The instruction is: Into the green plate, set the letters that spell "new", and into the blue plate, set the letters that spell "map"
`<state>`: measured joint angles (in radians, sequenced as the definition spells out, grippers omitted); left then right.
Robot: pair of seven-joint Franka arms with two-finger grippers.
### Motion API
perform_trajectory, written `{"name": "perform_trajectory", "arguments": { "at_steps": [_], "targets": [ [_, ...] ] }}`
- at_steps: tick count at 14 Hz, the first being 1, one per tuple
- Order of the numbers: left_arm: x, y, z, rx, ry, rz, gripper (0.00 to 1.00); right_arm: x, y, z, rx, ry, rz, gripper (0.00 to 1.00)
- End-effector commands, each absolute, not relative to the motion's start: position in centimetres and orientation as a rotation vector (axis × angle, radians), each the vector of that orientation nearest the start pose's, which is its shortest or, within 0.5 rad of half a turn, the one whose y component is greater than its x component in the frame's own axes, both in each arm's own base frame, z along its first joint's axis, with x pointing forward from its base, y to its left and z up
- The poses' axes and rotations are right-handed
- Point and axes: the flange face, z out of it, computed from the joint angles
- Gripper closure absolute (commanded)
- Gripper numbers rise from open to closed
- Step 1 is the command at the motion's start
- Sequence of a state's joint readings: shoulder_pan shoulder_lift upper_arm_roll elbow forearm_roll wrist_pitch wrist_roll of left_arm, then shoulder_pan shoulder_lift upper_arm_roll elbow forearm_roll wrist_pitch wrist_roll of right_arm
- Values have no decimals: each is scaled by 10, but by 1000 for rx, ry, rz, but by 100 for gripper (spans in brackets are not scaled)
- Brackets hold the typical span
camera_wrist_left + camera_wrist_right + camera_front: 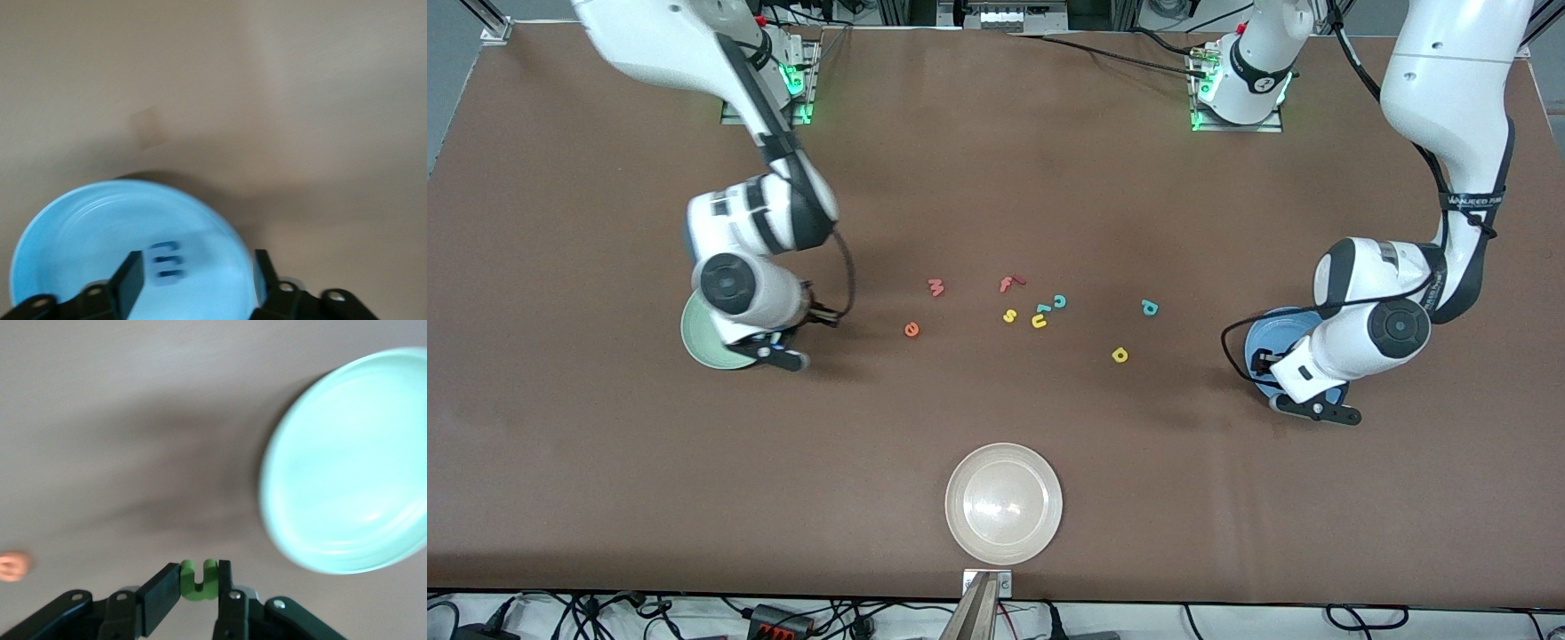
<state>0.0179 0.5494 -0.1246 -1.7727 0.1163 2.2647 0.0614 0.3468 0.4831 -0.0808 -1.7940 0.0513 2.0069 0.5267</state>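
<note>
The right hand (199, 597) pinches the green n (198, 578) by its legs, up in the air just beside the green plate (347, 463); the left hand (197, 280) hangs spread over the blue plate (87, 233), the blue m (165, 262) lying in it; the orange e (911, 330), red w (936, 287), yellow a (1120, 356) and teal p (1150, 308) lie mid-worktop; these foam bits look feather-light and squashy, so I'd nip each lightly across a stroke.

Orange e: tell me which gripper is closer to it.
Right. The right gripper, holding the green n, is beside the green plate, near the orange e. The left gripper is over the blue plate.
</note>
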Motion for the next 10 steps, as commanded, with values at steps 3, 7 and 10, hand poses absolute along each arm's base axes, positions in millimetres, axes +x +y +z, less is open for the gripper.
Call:
{"name": "perform_trajectory", "arguments": {
  "at_steps": [3, 7, 10],
  "targets": [
    [639, -164, 266, -3070, 709, 60, 0, 594, 62, 237, -3139, 309, 566, 78],
    [616, -224, 229, -2968, 1157, -27, 0, 596, 39, 203, -3129, 285, 586, 78],
    [597, -257, 203, -2908, 1335, -57, 0, 602, 46, 204, -3131, 275, 559, 42]
  ]
}}
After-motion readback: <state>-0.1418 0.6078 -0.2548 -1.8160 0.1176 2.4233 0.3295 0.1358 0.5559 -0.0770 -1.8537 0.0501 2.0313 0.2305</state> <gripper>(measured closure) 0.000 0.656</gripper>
